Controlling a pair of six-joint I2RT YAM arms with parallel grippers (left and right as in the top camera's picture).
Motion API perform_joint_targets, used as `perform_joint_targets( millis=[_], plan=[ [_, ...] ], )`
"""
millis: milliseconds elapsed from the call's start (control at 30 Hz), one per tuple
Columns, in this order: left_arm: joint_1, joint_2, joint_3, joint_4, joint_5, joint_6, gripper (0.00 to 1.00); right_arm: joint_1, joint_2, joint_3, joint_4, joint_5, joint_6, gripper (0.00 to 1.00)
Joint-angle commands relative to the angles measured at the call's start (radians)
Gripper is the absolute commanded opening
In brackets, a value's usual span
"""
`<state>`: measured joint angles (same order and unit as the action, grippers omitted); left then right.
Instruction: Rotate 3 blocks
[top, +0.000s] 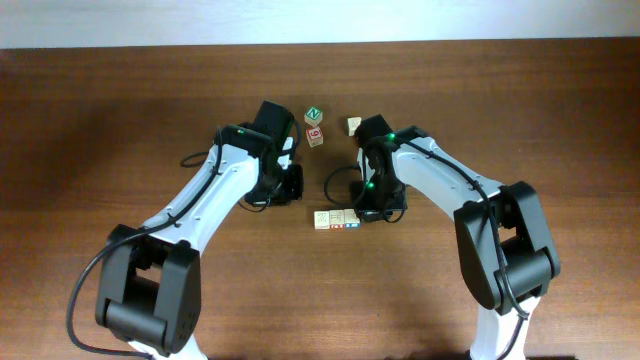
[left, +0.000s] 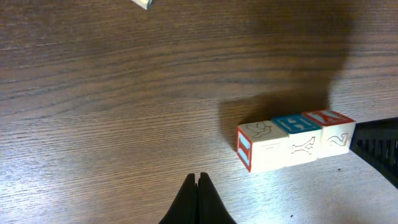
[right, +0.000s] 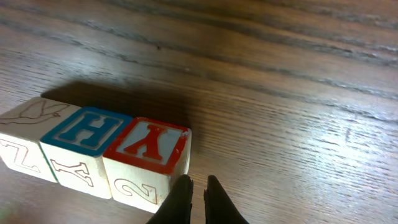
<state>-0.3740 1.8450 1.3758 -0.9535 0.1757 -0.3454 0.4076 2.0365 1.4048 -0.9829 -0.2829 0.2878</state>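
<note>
Plainly clenched on nothing: left gripper (left: 198, 184), both black fingertips pressed flat together above the bare wooden table (left: 93, 124). Ahead of those tips and off to their right, well clear of them, find the three blocks set in one tight row, side touching side. Nearest that gripper, the tan block (left: 260, 148), with a faint outline drawing on top and a red-bordered end face. Next along, the blue-printed block (left: 297, 135). Farthest from that hand, the red-printed block (left: 333, 127).

Over at the right gripper (right: 198, 190), see fingers set nearly together, only a thin slit between them, gripping nothing. Just left of its tips, find the red-printed block, letter Y uppermost, its near corner right beside the left finger; cannot tell whether touching. Further left of that hand, the blue-printed block with H on top, then the tan block at the far end of the row.

From overhead, see the row lying between the two grippers, close against the right one and apart from the left. Beyond both hands, toward the table's far edge, find a green-faced cube (top: 314, 114) just beside a red-faced cube (top: 316, 134). To their right, and apart from them, note a small pale cube (top: 354, 125) close by the right arm's wrist.
</note>
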Motion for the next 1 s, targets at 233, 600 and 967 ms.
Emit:
perform_joint_targets(
  millis=[233, 600, 967],
  plan=[
    [0.13, 0.006, 0.217, -0.126, 0.011, 0.031, 0.0, -0.036, -0.051, 0.207, -0.18, -0.046, -0.068, 0.11],
    [0.134, -0.013, 0.71, -0.526, 0.012, 0.179, 0.0, -0.172, -0.472, 0.576, -0.509, -0.052, -0.154, 0.07],
    [0.05, -0.175, -0.144, 0.148, 0.277, -0.093, 0.0, -0.214, -0.51, 0.158, -0.303, -0.13, -0.152, 0.05]
  ],
)
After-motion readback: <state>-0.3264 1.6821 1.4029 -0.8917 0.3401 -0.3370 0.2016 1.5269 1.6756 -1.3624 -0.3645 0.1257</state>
